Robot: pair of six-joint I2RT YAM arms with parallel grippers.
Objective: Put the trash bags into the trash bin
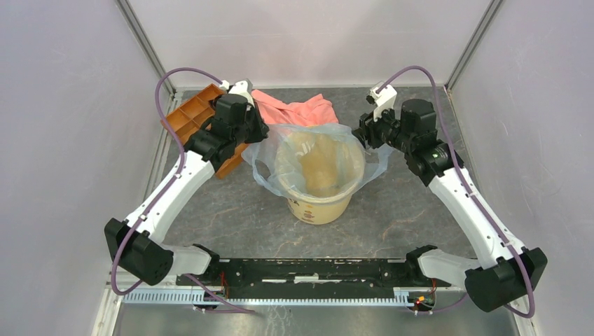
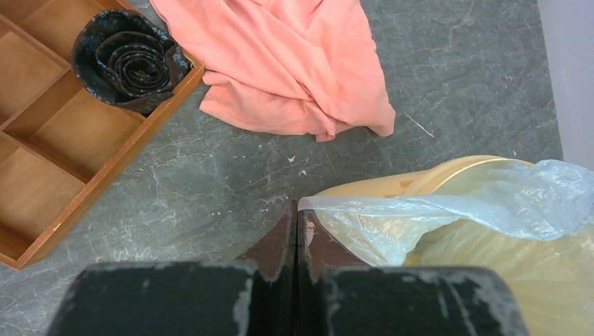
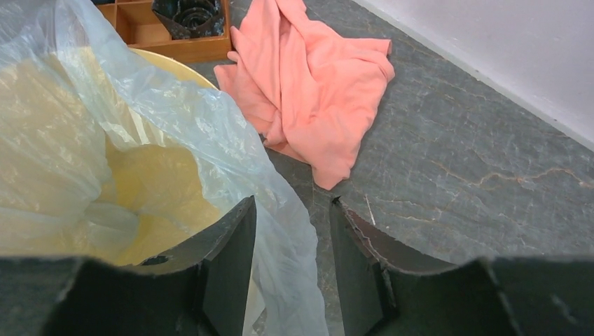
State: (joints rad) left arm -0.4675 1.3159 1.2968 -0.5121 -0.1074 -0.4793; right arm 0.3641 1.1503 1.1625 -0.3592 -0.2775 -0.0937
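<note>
While the bin (image 1: 319, 204) stands upright at the middle of the top view, the bag (image 1: 263, 168) sits inside it, with its mouth spread over the rim and loose film hanging down the outer wall on both sides. Its lower part is sunk into the bin, crumpled against the tan inside.

At the left of the bin's rim is the left claw (image 2: 296, 206). Its two fingers are pressed together with no gap between them. In the left wrist view the bag's edge starts right at those tips and runs off to the right across the rim, so the film looks pinched there.

At the right of the rim is the right claw (image 3: 291, 203), with its fingers spread well apart. A fold of the bag falls into the gap between them, lying against the left finger and apart from the right one. Nothing is clamped there.

Behind the bin, toward the top of the top view, a pink cloth (image 1: 302, 110) lies crumpled on the grey table (image 1: 231, 217). At upper left is a wooden tray (image 2: 42, 140), with a dark rolled item (image 2: 129, 59) in one of its compartments.
</note>
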